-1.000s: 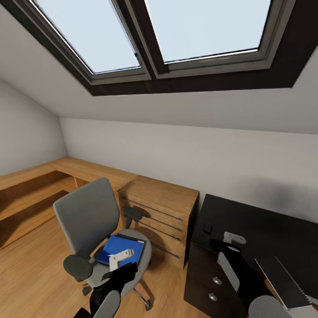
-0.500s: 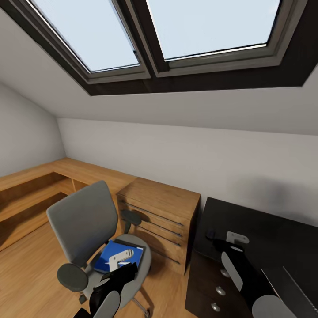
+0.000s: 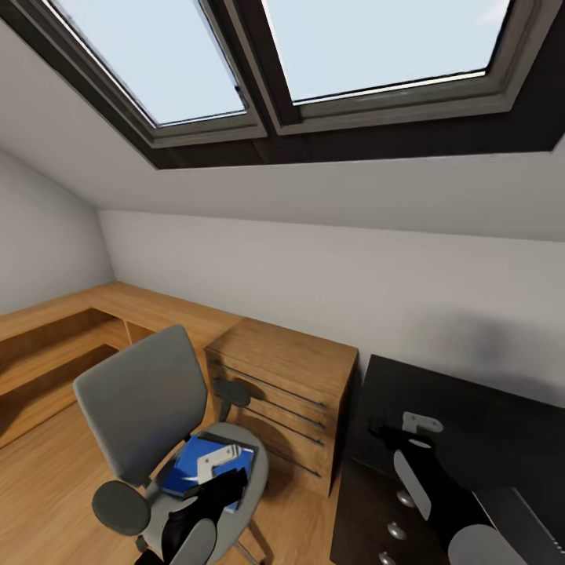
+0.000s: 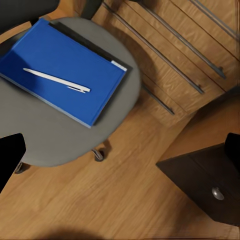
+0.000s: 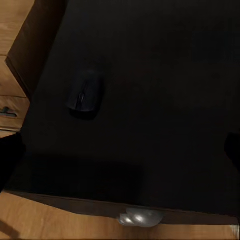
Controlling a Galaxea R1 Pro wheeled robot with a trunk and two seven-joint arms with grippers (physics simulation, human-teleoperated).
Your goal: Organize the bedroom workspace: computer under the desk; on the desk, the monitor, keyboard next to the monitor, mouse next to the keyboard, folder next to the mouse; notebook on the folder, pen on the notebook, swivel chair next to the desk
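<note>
Head view has moved forward, so you (both jaws apart, holding nothing) now see less desk (image 3: 471,408), while the folder (image 4: 62,70) with the pen (image 4: 56,80) waits on the chair (image 3: 149,400).

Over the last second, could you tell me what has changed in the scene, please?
Mainly the camera moved: the whole head view shifted, so the swivel chair sits lower left and the desk lower right. The folder remains on the seat with the pen on top; the mouse remains on the desk. Neither end effector took hold of anything.
</note>
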